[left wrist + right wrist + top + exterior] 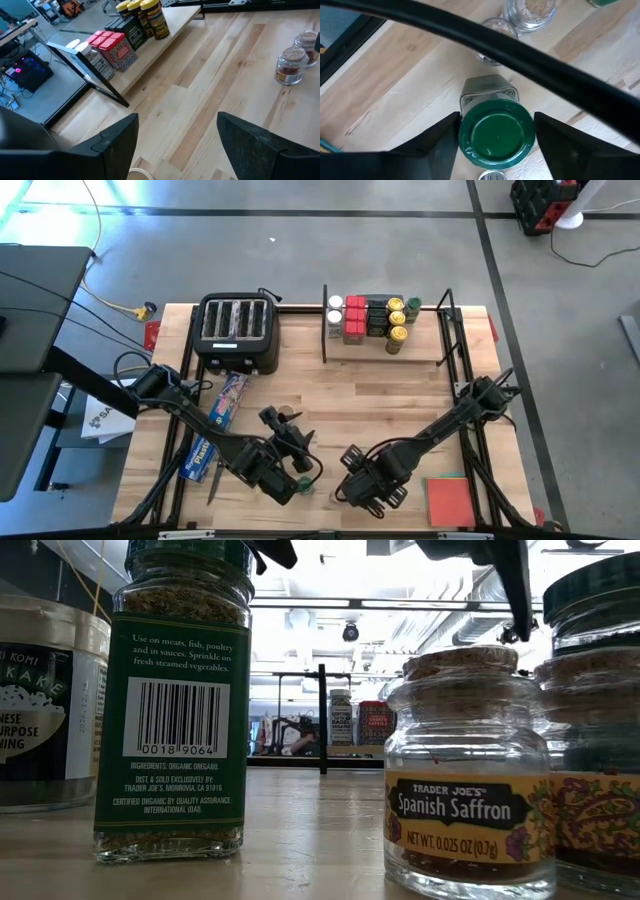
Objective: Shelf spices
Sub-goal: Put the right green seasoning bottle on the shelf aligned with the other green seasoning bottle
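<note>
Glass jar (495, 131), square-bodied with round green lid, stands upright at the table's (400, 395) near edge between the right gripper's (496, 132) parted jaws; left gripper (177, 145) gapes nearby.

Looking down on a green-lidded jar (496, 132) standing on the wooden counter (405, 85), flanked by the spread fingers (440, 137) of the right claw (496, 142). Beyond, two clear jars (492, 37), crossed by a black cable (530, 55).

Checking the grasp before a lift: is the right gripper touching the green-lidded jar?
Cannot tell. In the right wrist view the right gripper straddles the green-lidded jar, fingers right at the lid's edge.
</note>
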Controlling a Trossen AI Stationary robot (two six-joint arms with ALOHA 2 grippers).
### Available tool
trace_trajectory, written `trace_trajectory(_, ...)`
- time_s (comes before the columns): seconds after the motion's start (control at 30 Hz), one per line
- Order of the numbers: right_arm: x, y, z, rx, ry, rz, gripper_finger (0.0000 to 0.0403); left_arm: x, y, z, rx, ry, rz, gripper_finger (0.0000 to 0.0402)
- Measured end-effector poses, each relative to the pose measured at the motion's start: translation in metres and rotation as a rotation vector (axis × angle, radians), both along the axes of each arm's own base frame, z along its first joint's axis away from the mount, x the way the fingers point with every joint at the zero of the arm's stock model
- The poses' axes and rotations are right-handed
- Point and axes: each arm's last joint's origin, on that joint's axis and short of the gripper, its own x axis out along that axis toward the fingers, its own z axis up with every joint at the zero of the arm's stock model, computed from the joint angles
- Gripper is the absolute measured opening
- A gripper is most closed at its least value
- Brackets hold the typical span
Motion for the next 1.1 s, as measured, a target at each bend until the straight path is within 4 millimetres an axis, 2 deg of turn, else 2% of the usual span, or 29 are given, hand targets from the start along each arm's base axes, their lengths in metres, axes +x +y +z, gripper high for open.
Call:
trace_trajectory(0.17, -0.002, -0.001, 0.000, -0.011, 0.023, -0.007, 0.0194, 0.000, 0.000, 0.000, -0.002, 0.001, 0.001, 0.0266)
trace_trajectory(0.33, -0.003, -0.008, 0.005, -0.001, 0.048, -0.120, 0.0193, 0.001, 0.001, 0.000, -0.003, 0.003, 0.001, 0.0266)
trace_trajectory(0.47, -0.009, -0.033, 0.028, -0.014, 0.073, -0.216, 0.0193, 0.001, 0.002, 0.000, -0.006, 0.003, 0.003, 0.0266)
trace_trajectory(0.63, -0.027, -0.085, 0.075, -0.069, 0.035, -0.360, 0.0193, 0.001, 0.002, 0.000, -0.007, 0.003, 0.004, 0.0266)
trace_trajectory(0.8, -0.060, -0.158, 0.121, -0.135, 0.040, -0.559, 0.0193, 0.001, 0.002, 0.000, -0.007, 0.002, 0.004, 0.0266)
trace_trajectory(0.87, -0.071, -0.185, 0.134, -0.091, -0.006, -0.645, 0.0193, 0.001, 0.002, 0.000, -0.007, 0.002, 0.004, 0.0266)
trace_trajectory(0.97, -0.091, -0.221, 0.142, -0.038, -0.025, -0.708, 0.0193, 0.002, 0.002, 0.000, -0.008, 0.001, 0.004, 0.0266)
trace_trajectory(1.1, -0.115, -0.260, 0.132, -0.079, 0.002, -0.755, 0.0193, 0.002, 0.002, 0.000, -0.009, 0.000, 0.004, 0.0266)
